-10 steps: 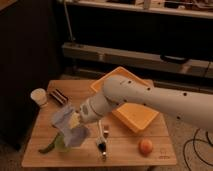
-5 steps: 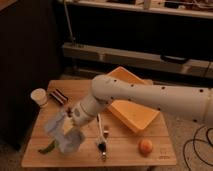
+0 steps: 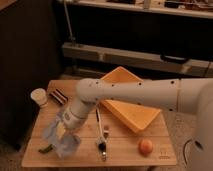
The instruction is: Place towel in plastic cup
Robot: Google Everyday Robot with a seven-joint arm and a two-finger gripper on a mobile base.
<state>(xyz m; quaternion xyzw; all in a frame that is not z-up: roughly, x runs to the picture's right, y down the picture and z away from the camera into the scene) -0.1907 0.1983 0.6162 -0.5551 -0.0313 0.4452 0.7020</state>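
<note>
A pale plastic cup [image 3: 39, 96] stands upright at the far left of the wooden table [image 3: 125, 150]. A light blue-grey towel [image 3: 59, 137] hangs crumpled at the front left of the table, held up by my gripper [image 3: 65, 126]. The gripper sits at the end of my white arm [image 3: 140, 94], which reaches in from the right. The gripper and towel are to the right of and nearer than the cup, apart from it. The towel's lower end touches or nearly touches the tabletop.
A yellow tray [image 3: 130, 102] lies tilted at the table's back right. An orange fruit [image 3: 145, 146] sits front right. A black and white utensil [image 3: 101, 135] lies mid-table. A dark striped object [image 3: 58, 96] lies beside the cup. A green item [image 3: 45, 148] lies under the towel.
The arm has carried the towel leftward and toward the table's front edge, and lower. The cup and the other objects have not moved.
</note>
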